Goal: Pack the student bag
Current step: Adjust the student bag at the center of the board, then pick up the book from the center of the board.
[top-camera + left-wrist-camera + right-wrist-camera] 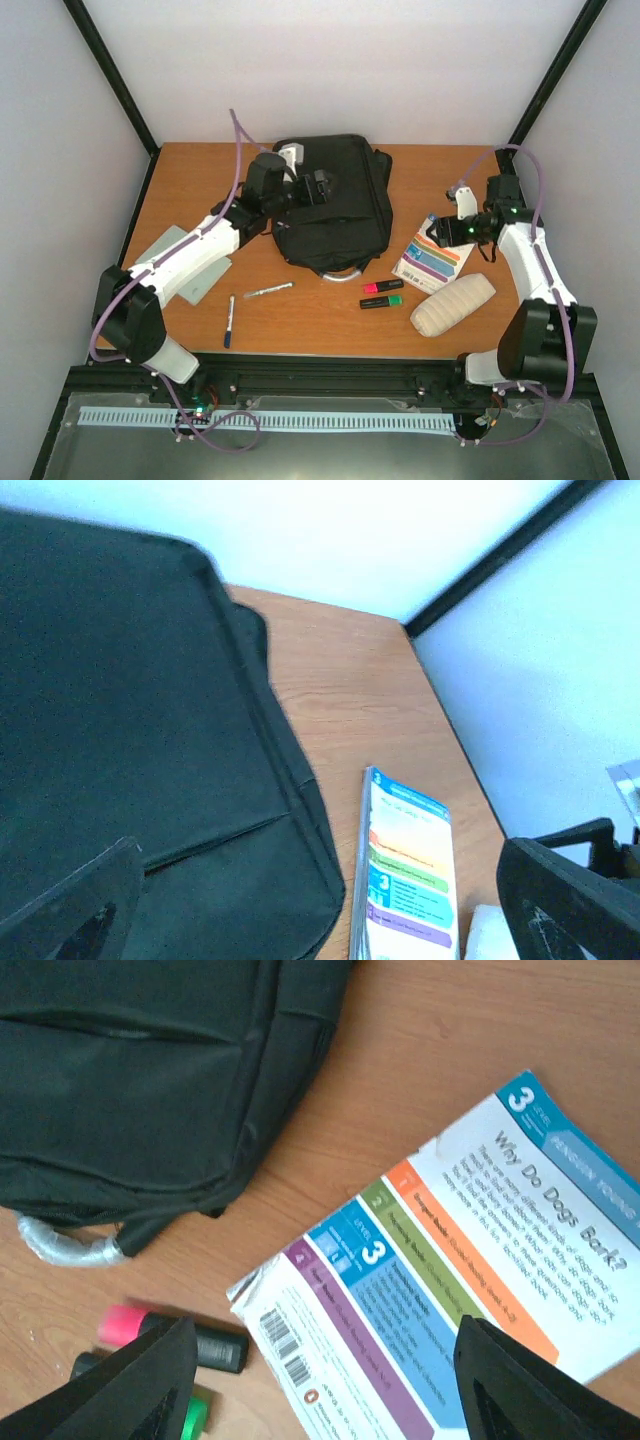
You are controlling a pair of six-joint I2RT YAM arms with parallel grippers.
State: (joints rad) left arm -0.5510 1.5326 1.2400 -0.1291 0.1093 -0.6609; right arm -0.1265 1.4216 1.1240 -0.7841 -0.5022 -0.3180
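L arm runs from its base at the near-left corner diagonally up and right. Its forearm is high over the table and its wrist is above the far-left part of the large black soft fabric backpack (345, 215). The L gripper (318, 188) hovers over the bag's top panel w/ jaws spread wide and nothing btwn them.

R arm rises from the near-right base, elbow pushed out toward the right wall, wrist turned back toward centre. The R gripper (438, 232) hangs above the far end of a thin glossy paperback booklet (432, 262). Its jaws are apart, released, gripping nothing.

Backpack lies flat at far-centre of the orange-brown wooden table (300, 335), w/ its grey loop handle (345, 270) pointing to the near edge. Inside of the bag can't be seen. A beige ribbed fabric pouch (453, 304) lies near-right of the booklet; its contents can't be seen either.

Booklet sits just right of the bag, not touching it. Its back cover reads "Why Do Dogs Bark?", w/ a big "3" and "LEVEL" on a blue corner tab and "PENGUIN YOUNG" cut off at the frame edge. Below are orange, green, blue and purple stripes, small print too fine to read, and a barcode.

A pink highlighter (380, 287) and a green highlighter (382, 301) lie side by side btwn handle and pouch.
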